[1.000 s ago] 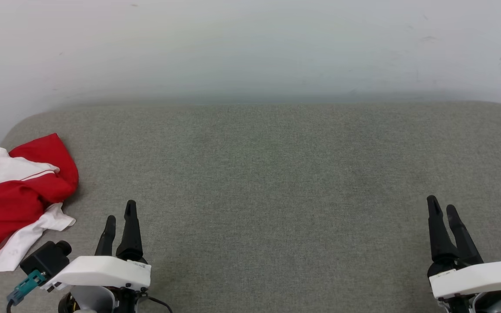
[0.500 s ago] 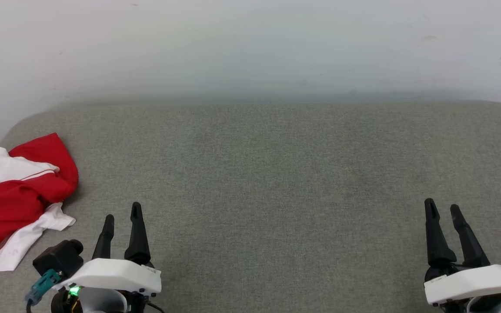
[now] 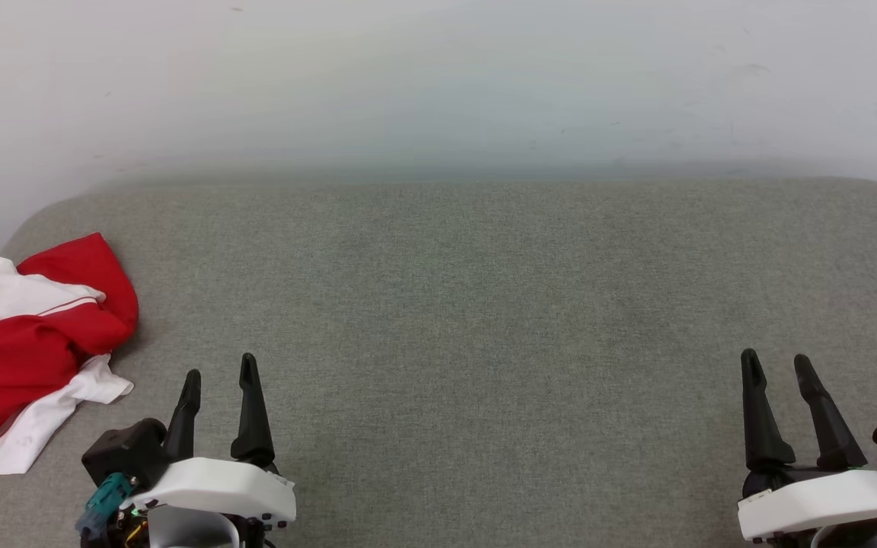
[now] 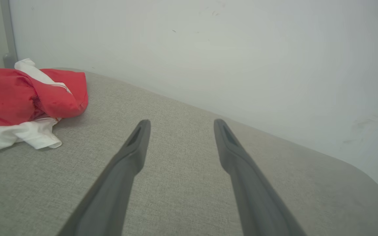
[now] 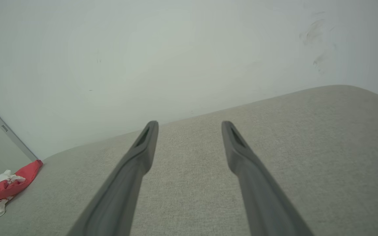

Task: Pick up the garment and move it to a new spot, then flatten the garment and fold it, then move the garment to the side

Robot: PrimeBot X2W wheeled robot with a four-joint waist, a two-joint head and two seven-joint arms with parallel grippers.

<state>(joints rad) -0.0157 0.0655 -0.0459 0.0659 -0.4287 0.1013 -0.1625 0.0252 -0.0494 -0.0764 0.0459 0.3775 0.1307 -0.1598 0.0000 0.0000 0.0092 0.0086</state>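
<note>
Garment [image 3: 35,342] lies crumpled at cushion's [image 3: 484,304] left edge; left gripper [image 3: 220,373], right gripper [image 3: 776,361] spread, empty; best pinch its raised red fold.

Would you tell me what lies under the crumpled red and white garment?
The garment rests on the grey padded surface; anything beneath its bunched folds is covered.

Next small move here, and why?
Probably swing the left gripper left toward the shirt: it lies crumpled and untouched at the left edge of the grey cushion, and that gripper is open, empty and nearest.
</note>
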